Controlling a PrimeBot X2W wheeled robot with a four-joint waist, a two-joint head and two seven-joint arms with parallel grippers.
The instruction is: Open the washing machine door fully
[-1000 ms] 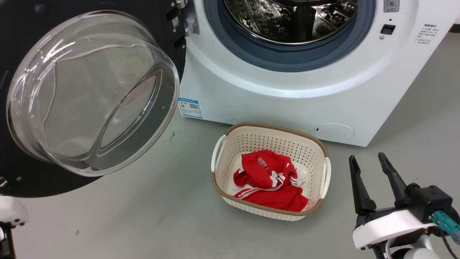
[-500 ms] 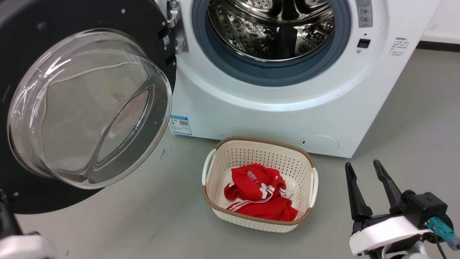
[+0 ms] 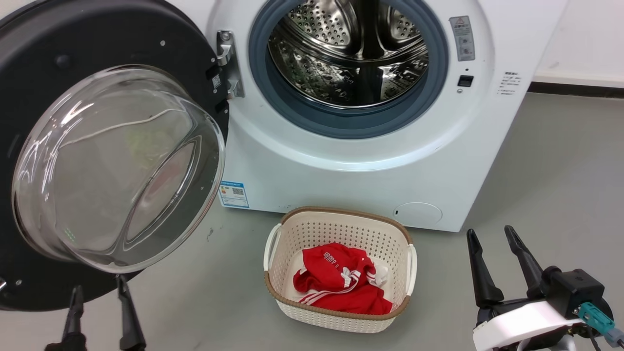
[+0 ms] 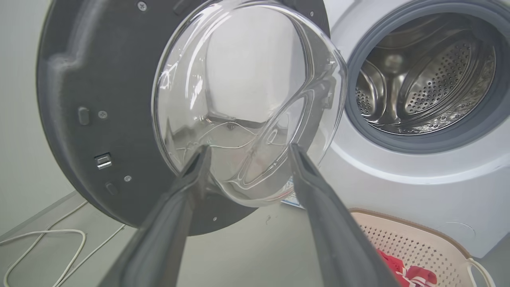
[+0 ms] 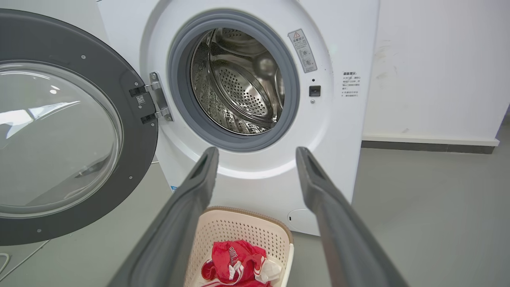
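Found door [image 3: 58, 97] standing wide open, left of washing machine [image 3: 341, 175], drum [image 3: 341, 63] exposed. Noted left end effector [image 3: 98, 285] spread and empty near door's lower edge; right end effector [image 3: 490, 231] spread, empty, near basket [image 3: 336, 217]. Judged likely faults: clipping edge on retreat, nudging door back toward closing.

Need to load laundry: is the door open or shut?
Open: the washing machine door stands swung aside on its hinge, drum exposed.

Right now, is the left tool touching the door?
Cannot tell. Head and left wrist views: the left tool overlaps the lower edge of the washing machine door; neither contact nor gap shows.
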